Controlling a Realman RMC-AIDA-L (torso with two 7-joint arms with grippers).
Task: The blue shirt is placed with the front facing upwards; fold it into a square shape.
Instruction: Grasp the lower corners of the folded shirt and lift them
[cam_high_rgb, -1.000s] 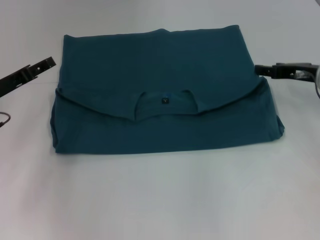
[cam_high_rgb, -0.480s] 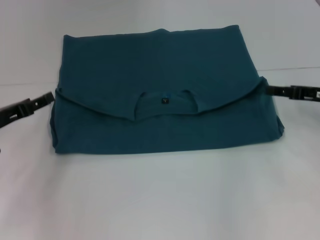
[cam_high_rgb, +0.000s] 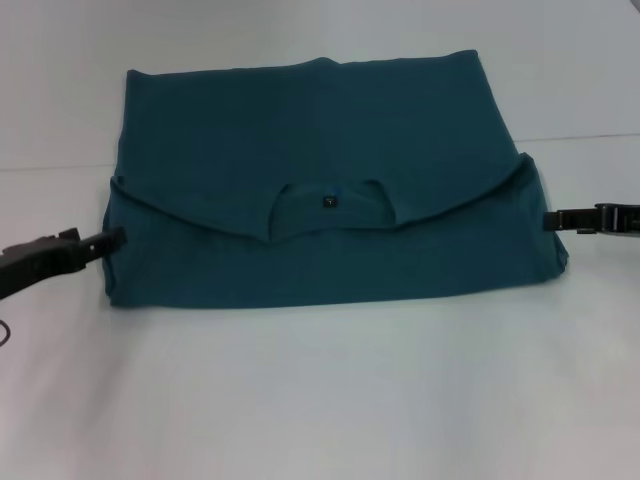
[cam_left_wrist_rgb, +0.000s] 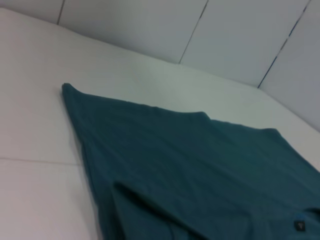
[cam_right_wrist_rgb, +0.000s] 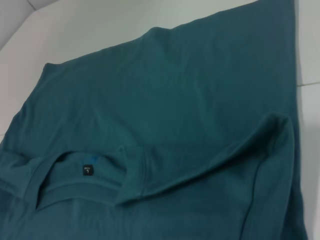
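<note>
The blue shirt (cam_high_rgb: 320, 190) lies flat on the white table (cam_high_rgb: 320, 400), partly folded into a wide rectangle with its plain teal side up. The far portion is doubled over the near portion, so that the round collar (cam_high_rgb: 330, 205) with its small black tag (cam_high_rgb: 329, 201) sits at the middle of the fold's edge, which sags in a shallow curve from both side corners. In the right wrist view the tag (cam_right_wrist_rgb: 87, 170) shows inside the collar band, and the folded flap's corner stands slightly raised off the layer beneath. The left gripper (cam_high_rgb: 108, 240) is low over the table at the shirt's left side edge, its dark tip touching or just beside the folded layer; whether it is spread or pressed together cannot be told. The right gripper (cam_high_rgb: 556, 220) is level with the right side edge of the folded part, just beside the cloth, and its state likewise cannot be told.
</note>
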